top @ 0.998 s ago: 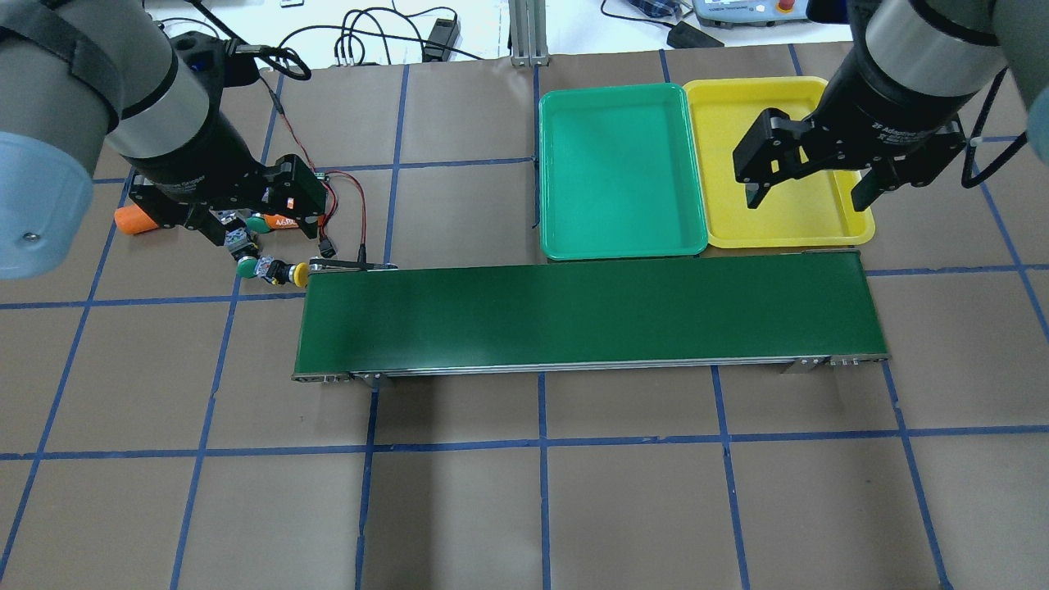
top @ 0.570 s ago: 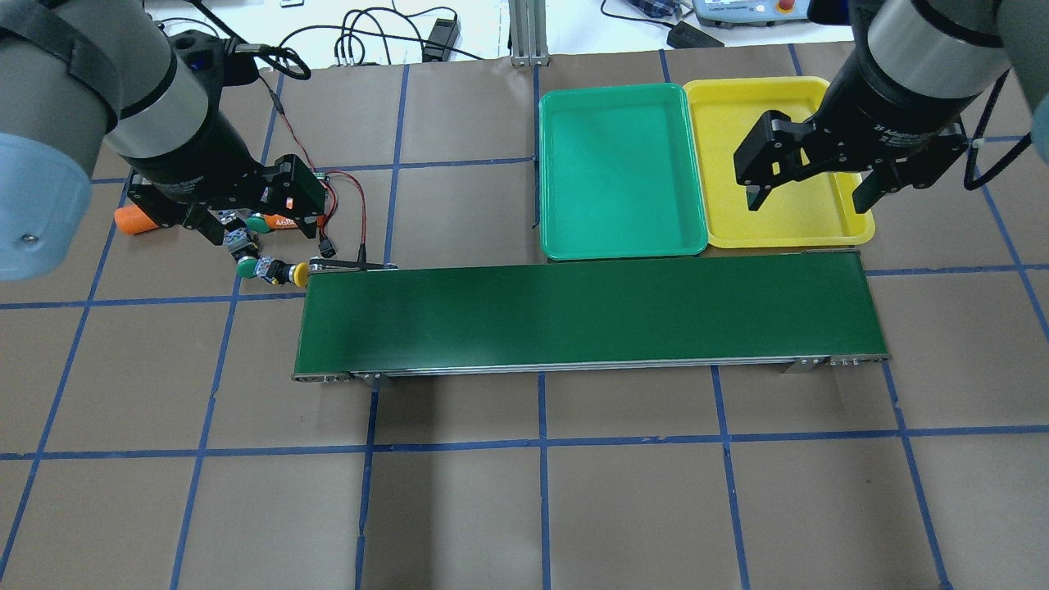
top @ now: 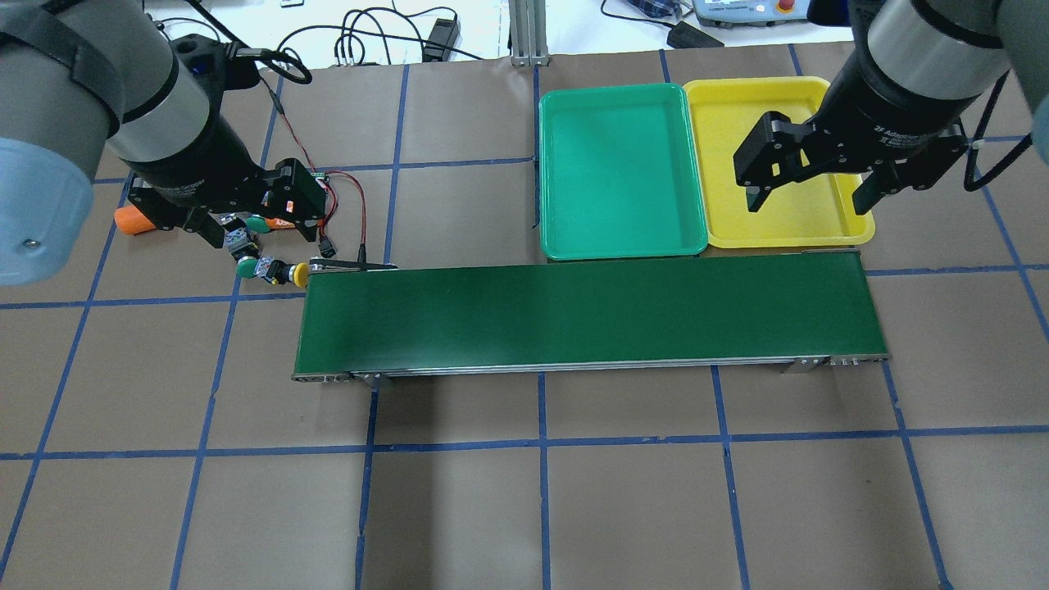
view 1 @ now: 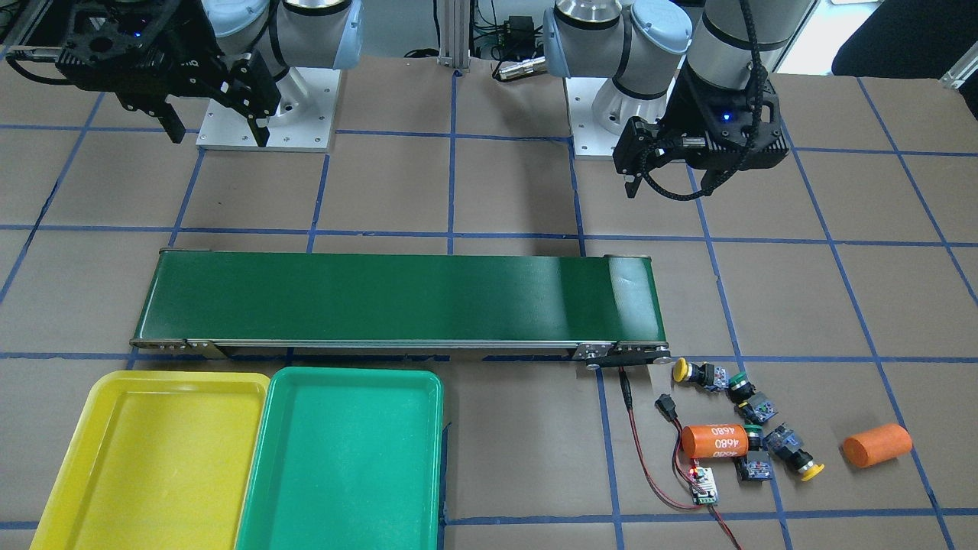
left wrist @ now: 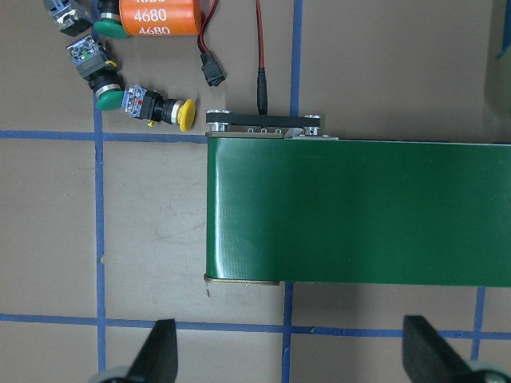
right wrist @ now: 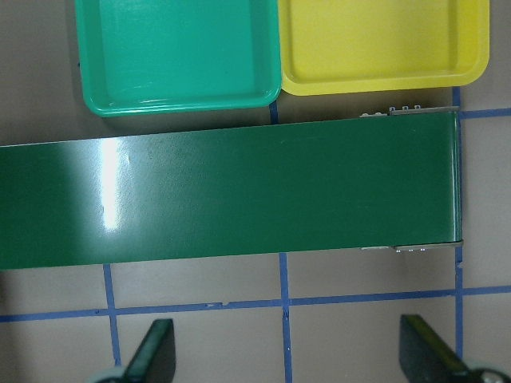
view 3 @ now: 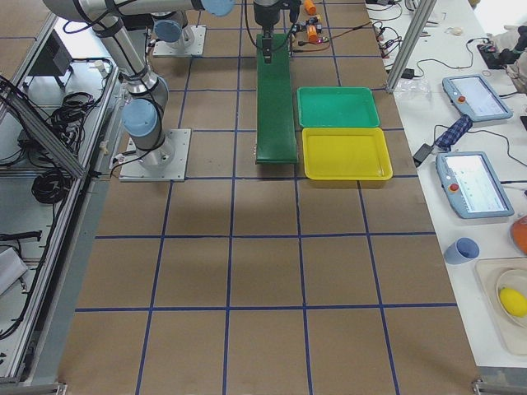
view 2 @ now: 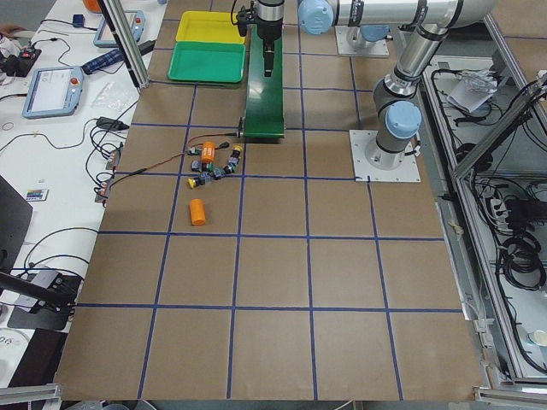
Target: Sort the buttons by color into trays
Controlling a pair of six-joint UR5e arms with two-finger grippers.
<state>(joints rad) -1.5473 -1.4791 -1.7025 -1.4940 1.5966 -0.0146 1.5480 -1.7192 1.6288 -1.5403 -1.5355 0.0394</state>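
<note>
I see the buttons [view 1: 739, 382] bunched on the table, just past the belt's [view 1: 397, 305] end on the robot's left side. An orange roll [view 1: 713, 441] marked 4680 lies right against a green one. A second orange roll [view 1: 877, 445] lies a bit apart. Red and black wires [view 1: 649, 466] and a little board [view 1: 704, 486] sit close by. The green tray [view 1: 344, 458] and yellow tray [view 1: 153, 458] sit side by side along the belt. My left claw [left wrist: 291, 355] hangs spread wide, holding nothing. My right claw [right wrist: 289, 351] is spread wide too, touching nothing.
</note>
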